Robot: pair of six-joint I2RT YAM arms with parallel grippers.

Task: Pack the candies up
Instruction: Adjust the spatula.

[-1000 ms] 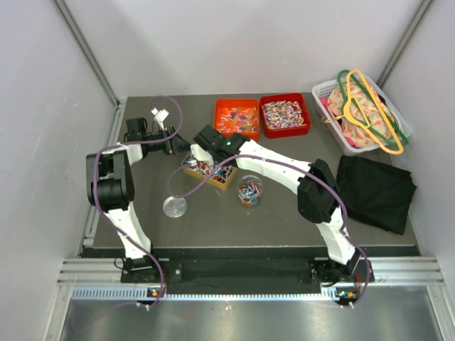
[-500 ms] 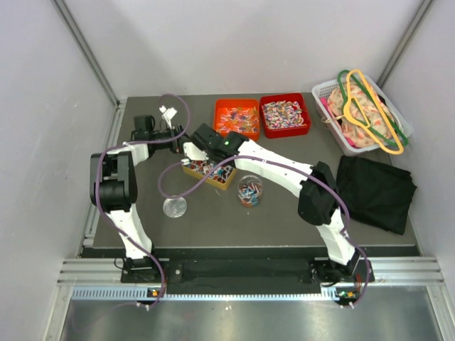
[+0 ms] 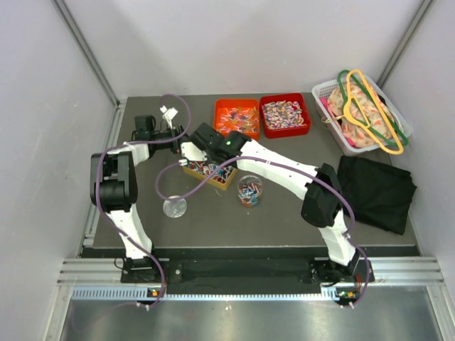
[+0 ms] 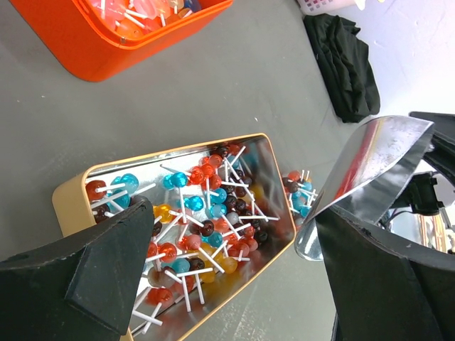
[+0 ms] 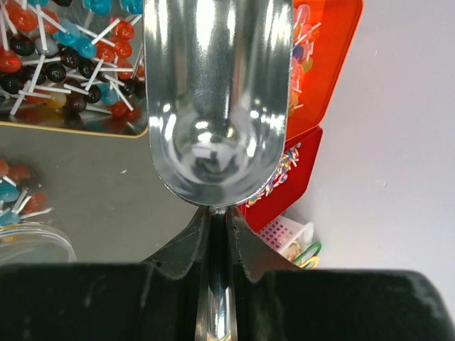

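Observation:
The small twist-wrapped candies [image 3: 284, 114] fill a red tray at the back; a strip of them shows in the right wrist view [image 5: 281, 174]. A gold tin [image 3: 226, 182] mid-table holds lollipops [image 4: 206, 206] in red, blue, yellow and brown. My right gripper [image 5: 219, 220] is shut on the handle of a metal scoop [image 5: 213, 92]. The scoop is empty and hangs over the tin's left end [image 3: 188, 150]. My left gripper [image 4: 231, 234] is open and empty, just left of the tin [image 3: 173, 135]. A clear cup [image 3: 249, 190] holds some lollipops.
An orange tray [image 3: 237, 118] of wrapped sweets stands beside the red one. A round clear lid [image 3: 175, 207] lies front left. A white basket [image 3: 323, 91] with hangers and cloth is back right, with a black cloth [image 3: 375, 192] in front of it.
My left gripper has barely moved, still by the tin's left end. My right gripper has carried the scoop a little left over the tin.

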